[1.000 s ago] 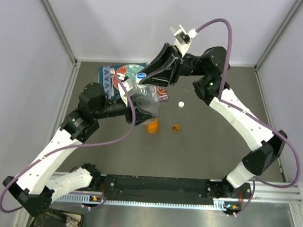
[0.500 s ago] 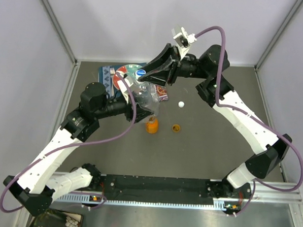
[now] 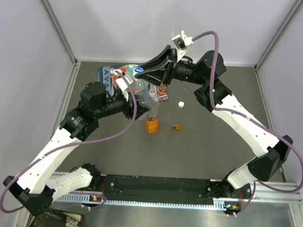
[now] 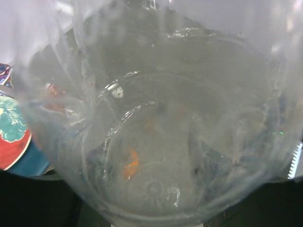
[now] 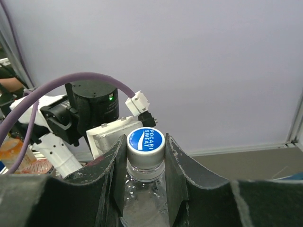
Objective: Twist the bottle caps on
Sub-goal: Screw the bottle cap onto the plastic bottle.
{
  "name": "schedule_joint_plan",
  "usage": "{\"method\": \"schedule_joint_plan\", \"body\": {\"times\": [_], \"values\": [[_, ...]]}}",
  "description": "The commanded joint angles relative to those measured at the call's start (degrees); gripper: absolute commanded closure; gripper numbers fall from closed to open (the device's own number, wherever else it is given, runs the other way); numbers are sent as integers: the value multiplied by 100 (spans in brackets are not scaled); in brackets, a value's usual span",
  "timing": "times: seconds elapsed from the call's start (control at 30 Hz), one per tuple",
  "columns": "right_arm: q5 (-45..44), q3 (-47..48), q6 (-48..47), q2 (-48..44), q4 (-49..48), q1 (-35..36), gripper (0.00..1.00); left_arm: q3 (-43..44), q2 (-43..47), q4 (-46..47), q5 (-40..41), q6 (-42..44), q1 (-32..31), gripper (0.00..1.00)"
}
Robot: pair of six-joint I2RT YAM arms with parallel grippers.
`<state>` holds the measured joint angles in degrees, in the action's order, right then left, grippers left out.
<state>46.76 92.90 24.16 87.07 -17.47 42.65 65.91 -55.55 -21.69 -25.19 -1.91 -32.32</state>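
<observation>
From above, the left tool (image 3: 136, 101) holds a clear bottle (image 3: 148, 97) up off the table (image 3: 216, 147). The right tool (image 3: 143, 75) sits on the bottle's top. Over the last second the right wrist has rolled round and crept toward the plate (image 3: 122, 71), and the bottle neck has gone with it. I take that for a turn of the thread under way. An orange bottle (image 3: 151, 124) stands uncapped just below. Its orange cap (image 3: 176, 128) lies beside it, and a white cap (image 3: 181, 104) lies loose farther back, so two more are left to do.

The left wrist view is filled by the clear bottle's wall (image 4: 156, 142). The fingers show at the lower corners, on either side of it, so the grip probably runs around the body.

From the right wrist, the right tool (image 5: 144, 147) is drawn in narrow, pinching the blue-topped cap (image 5: 145, 140). It sits square on the neck.
</observation>
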Motion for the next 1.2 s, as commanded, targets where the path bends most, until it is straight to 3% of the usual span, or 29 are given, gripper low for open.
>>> {"method": "schedule_joint_plan", "body": {"times": [0.0,0.1,0.4,0.93,1.17], "values": [[537,-299,-113,3,1739,393,100,669,106,1695,989,-81,191,94],[176,-264,-341,-58,2186,463,100,599,150,1695,1121,-20,191,94],[-369,420,-605,-243,2354,516,100,37,431,1633,893,-169,191,94],[-299,1063,-588,-32,2372,498,100,-403,668,1624,919,-292,191,94],[-299,1177,-614,-120,2328,525,100,-667,721,1519,1315,-468,191,94]]}}
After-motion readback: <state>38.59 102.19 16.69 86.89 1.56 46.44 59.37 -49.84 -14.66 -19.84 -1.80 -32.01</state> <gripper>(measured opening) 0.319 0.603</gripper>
